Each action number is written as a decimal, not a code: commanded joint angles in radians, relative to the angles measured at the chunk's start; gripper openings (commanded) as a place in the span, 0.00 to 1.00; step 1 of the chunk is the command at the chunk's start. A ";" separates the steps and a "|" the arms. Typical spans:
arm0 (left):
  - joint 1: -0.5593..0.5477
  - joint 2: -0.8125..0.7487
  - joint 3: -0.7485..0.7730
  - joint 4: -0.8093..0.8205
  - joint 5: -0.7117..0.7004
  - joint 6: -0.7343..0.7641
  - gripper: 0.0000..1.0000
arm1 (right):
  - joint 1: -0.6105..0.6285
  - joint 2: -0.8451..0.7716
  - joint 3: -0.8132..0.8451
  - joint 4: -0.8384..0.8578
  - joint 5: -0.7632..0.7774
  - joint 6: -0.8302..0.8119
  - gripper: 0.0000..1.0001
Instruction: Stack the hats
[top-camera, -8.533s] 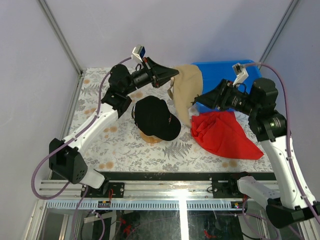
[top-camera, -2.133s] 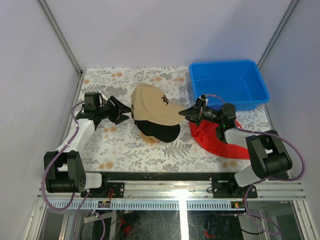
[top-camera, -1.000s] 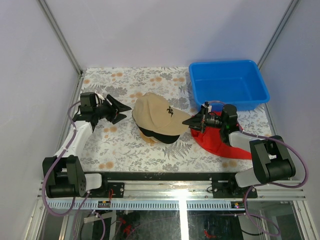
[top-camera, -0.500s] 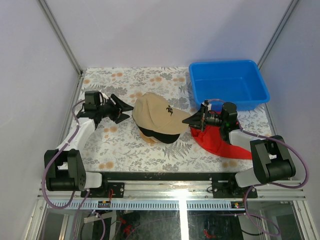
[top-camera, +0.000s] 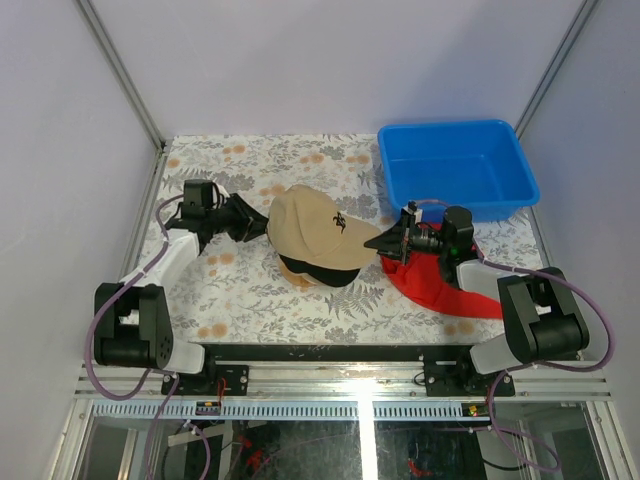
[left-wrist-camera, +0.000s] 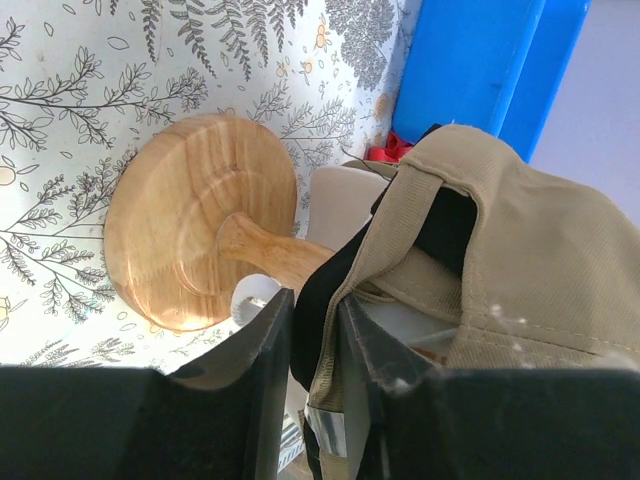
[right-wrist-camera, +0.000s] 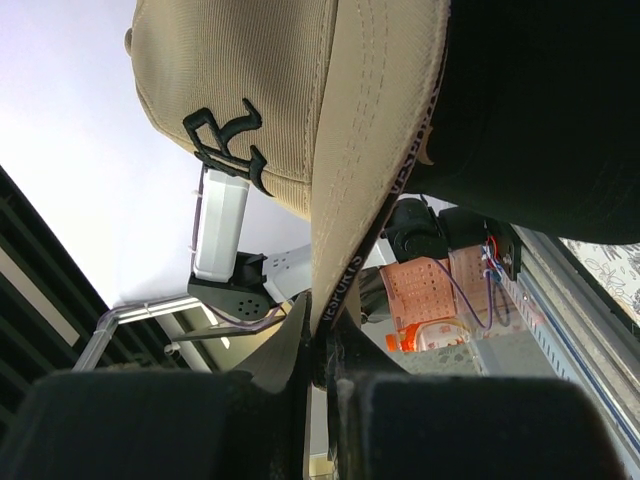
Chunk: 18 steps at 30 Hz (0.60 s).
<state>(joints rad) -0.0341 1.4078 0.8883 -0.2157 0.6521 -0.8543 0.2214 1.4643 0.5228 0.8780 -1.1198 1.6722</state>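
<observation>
Tan hat (top-camera: 314, 228), brim pinched in the right tool (top-camera: 379, 243) (black hat (top-camera: 330, 272) beneath).

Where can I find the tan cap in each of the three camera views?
Top external: the tan cap is in the middle of the picture, lying over the black cap.
Left wrist: the tan cap fills the right half, with its rear opening towards the camera.
Right wrist: the tan cap is at the top, its brim running down the centre.
Shared landmark: the black cap under it, visible in the left wrist and right wrist views too.
</observation>
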 joint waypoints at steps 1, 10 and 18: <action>-0.006 0.039 -0.031 0.013 -0.035 0.057 0.20 | 0.000 0.039 -0.016 0.072 -0.045 0.017 0.00; -0.004 0.075 -0.046 -0.034 -0.060 0.130 0.11 | -0.003 0.191 -0.060 0.262 -0.048 0.059 0.00; 0.016 0.083 -0.061 -0.075 -0.087 0.183 0.09 | -0.015 0.391 -0.138 0.610 -0.055 0.207 0.00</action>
<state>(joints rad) -0.0376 1.4616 0.8661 -0.2085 0.6476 -0.7525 0.2169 1.7710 0.4404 1.3117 -1.1454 1.7943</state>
